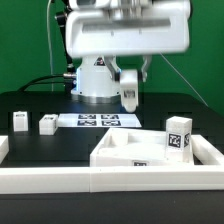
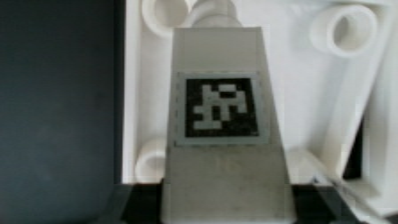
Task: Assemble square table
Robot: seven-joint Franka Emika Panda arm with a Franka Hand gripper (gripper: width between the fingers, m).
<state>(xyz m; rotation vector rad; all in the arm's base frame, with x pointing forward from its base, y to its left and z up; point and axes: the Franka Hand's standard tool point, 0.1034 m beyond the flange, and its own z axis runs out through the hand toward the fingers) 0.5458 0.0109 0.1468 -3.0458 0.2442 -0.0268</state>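
Observation:
My gripper (image 1: 129, 92) hangs in front of the robot base, shut on a white leg peg (image 1: 128, 88). In the wrist view that leg peg (image 2: 217, 110) fills the middle, its black-and-white tag facing the camera. It sits between the dark fingers (image 2: 135, 203) of the gripper (image 2: 222, 204). Under it lies the white square table top (image 2: 329, 90), with round holes beside the peg's far tip. In the exterior view the table top (image 1: 125, 152) lies at the front right. A tagged leg peg (image 1: 178, 138) stands upright on its right part. Two more leg pegs (image 1: 20, 121) (image 1: 47, 124) lie on the black table at the left.
The marker board (image 1: 97, 120) lies flat behind the table top, near the robot base (image 1: 98, 80). A long white rail (image 1: 60, 180) runs along the front and left edge of the black surface. A green backdrop stands behind.

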